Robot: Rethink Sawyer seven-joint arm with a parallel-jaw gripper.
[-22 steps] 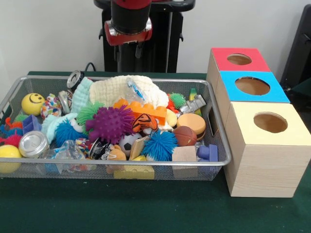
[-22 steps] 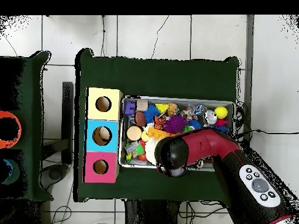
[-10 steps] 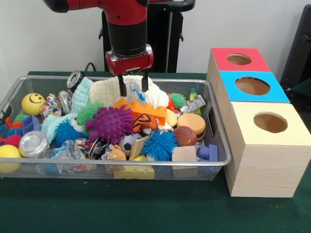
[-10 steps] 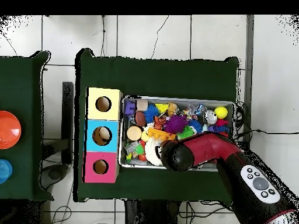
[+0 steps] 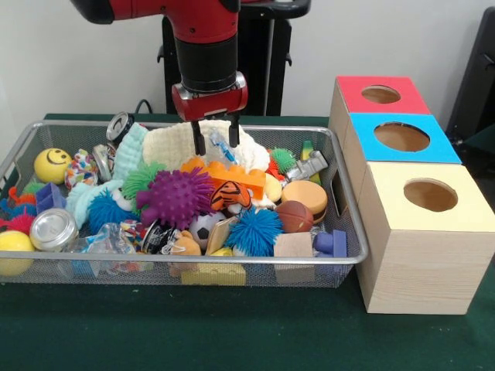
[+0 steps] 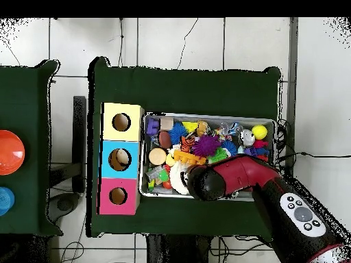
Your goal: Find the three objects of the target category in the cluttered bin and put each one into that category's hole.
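Currently the gripper (image 5: 216, 144) hangs over the far middle of the wire bin (image 5: 332, 232), its two dark fingers spread apart and holding nothing. Between the fingertips, and reaching slightly below them, lies a small clear packet with blue print (image 5: 219, 145) resting on top of the cream knitted cloth (image 5: 174, 143). That packet looks like the thing being aimed at, though the task sentence does not name the target category, so this is a judgement only.

Key relation: the packet sits directly under the open jaws, not off to either side. Its long axis appears to run obliquely, from upper left to lower right in the front view, while the fingers stand to its left and right. Whether the tips already touch the cloth cannot be told.

Just in front of the gripper lies the orange toy brick (image 5: 232, 176), and beside that the purple spiky ball (image 5: 176, 197); both are close enough to be nudged if the descent drifts toward the camera.

In the overhead view the arm covers the packet and the gripper itself; the red-and-black wrist (image 6: 209, 182) and forearm reach from above the bin out past its edge toward the lower right corner.

The three boxes stand well apart from the gripper, beside the bin's end: red-topped box (image 5: 406, 97), blue-topped box (image 5: 445, 147), yellow-topped box (image 5: 472, 209), each with a round hole. Nothing shows inside any hole from here.
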